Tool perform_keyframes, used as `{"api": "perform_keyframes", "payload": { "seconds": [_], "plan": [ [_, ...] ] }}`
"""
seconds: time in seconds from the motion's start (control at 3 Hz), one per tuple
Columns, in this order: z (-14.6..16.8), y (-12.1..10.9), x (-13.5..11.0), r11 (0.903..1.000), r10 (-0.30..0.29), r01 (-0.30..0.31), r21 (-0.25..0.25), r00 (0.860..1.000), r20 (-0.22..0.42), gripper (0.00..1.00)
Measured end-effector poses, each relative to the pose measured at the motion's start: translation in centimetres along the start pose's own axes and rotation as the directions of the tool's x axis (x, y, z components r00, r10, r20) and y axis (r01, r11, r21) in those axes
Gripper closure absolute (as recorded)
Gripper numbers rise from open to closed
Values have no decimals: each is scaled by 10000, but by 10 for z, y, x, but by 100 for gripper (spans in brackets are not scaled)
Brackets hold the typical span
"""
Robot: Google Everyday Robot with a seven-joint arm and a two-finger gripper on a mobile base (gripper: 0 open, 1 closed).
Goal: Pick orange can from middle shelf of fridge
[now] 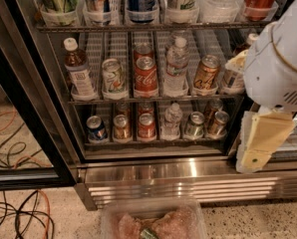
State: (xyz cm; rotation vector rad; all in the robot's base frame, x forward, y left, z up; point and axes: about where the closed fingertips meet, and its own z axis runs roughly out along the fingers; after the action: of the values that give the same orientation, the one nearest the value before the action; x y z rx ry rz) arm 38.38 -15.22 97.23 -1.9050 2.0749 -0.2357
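Six drinks line the front of the middle shelf of the fridge. From the left they are a white-capped brown bottle, a white-and-green can, a red cola can, a clear water bottle, the orange can, and another bottle that the robot's arm partly hides.

The orange can stands upright in its clear front cup, between the water bottle and the half-hidden bottle.

The arm's white housing fills the right edge of the view. Below it the pale yellow end effector hangs in front of the fridge's right side. Its lower finger sits lower than the middle shelf, its upper finger level with the drinks and just right of the orange can. The gripper is fully open and holds nothing.

Dark and orange cables lie on the speckled floor at lower left.
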Motion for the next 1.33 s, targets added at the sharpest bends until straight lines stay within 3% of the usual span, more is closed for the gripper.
{"api": "perform_keyframes", "payload": {
  "seconds": [0.67, 1.33],
  "plan": [
    [-2, 3, -30, 9985, -543, 539, 88, 9970, 544, 0],
    [-4, 4, -38, 9976, -689, 680, 147, 9954, 669, 0]
  ]
}}
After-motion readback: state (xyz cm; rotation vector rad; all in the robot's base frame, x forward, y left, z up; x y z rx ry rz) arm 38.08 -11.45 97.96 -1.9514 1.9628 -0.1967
